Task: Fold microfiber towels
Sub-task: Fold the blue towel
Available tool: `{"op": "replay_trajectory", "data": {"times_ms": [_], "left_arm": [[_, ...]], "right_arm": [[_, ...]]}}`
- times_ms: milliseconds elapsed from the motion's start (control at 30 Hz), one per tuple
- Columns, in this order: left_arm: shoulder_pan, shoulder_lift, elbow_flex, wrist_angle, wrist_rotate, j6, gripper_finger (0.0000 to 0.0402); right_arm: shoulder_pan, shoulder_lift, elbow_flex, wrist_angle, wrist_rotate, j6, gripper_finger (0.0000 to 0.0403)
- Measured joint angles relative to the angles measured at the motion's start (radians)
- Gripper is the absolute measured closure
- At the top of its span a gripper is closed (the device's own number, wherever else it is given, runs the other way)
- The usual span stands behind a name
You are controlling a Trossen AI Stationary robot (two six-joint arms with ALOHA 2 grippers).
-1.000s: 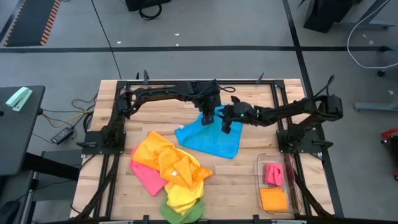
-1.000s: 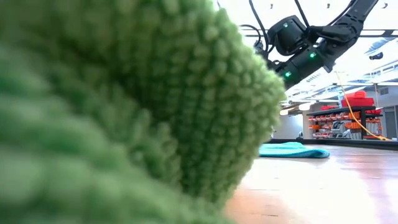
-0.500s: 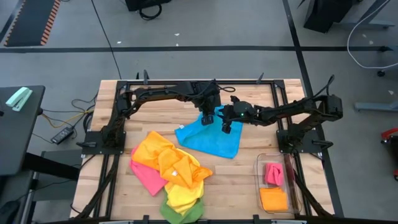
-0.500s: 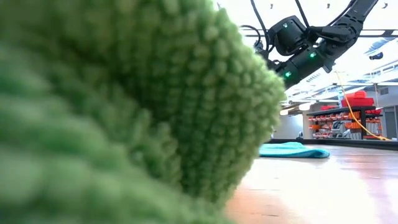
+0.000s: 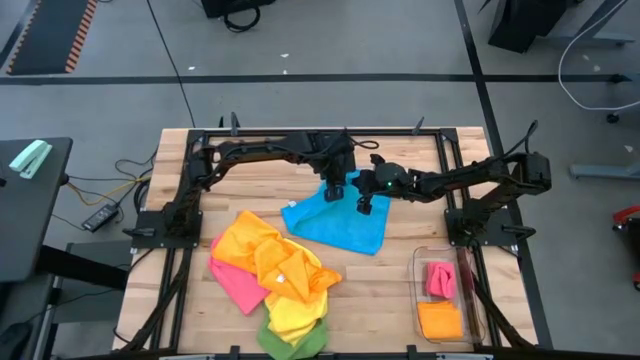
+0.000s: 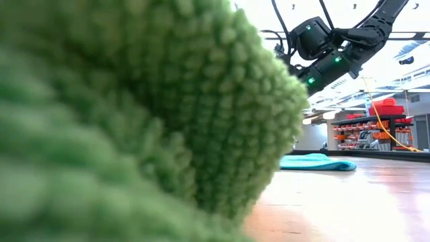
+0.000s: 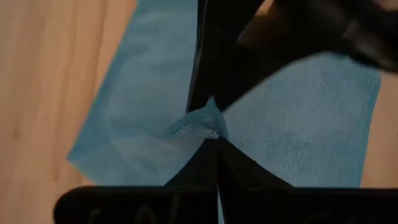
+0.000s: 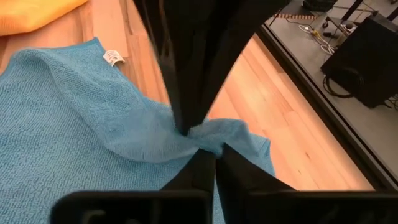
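Observation:
A blue microfiber towel (image 5: 335,228) lies spread on the wooden table, and both grippers meet at its far edge. My left gripper (image 5: 335,190) is shut on the towel (image 7: 143,112) near its far left corner. My right gripper (image 5: 366,205) is shut on the towel (image 8: 74,124) a little farther right. A heap of orange, yellow, pink and green towels (image 5: 275,272) lies near the front. In the low view the green towel (image 6: 134,114) fills most of the picture, hiding both grippers. The blue towel (image 6: 316,162) shows beyond it. My left gripper pinches a small raised peak of the towel's far edge (image 7: 200,122) between its two fingers, slanting down from the far side. The cloth rises in a loose fold toward the grippers; the rest of the towel lies flat on the table. My right gripper pinches a bunched fold of the towel's far edge (image 8: 227,134) between its two fingers, coming in low from the table's right. The cloth puckers toward the fingers. One layer or several, I cannot tell. The rest of the towel lies on the table.
A clear plastic bin (image 5: 418,290) at the front right holds a folded pink towel (image 5: 439,278) and an orange one (image 5: 440,320). The dark frame rails (image 5: 440,160) run round the table. Bare wood lies between the blue towel and the bin.
My right gripper has shut on the blue towel's far edge. Both arms have kept their place, and the towel lies as it did.

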Motion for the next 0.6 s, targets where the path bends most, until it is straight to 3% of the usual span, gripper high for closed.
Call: {"op": "replay_trajectory", "data": {"times_ms": [133,400,600], "left_arm": [[-0.003,0.013,0.0,-0.017,-0.003,0.0,0.0383],[-0.002,-0.001,0.0,-0.062,-0.008,0.051,0.0271],[0.001,-0.001,0.0,-0.064,-0.008,0.053,0.0237]], "right_arm": [[0.0,0.0,0.0,-0.006,0.0,-0.02,0.0398],[0.0,0.0,0.0,-0.067,0.0,-0.042,0.04],[0.0,0.0,0.0,-0.068,-0.004,-0.049,0.0381]]}}
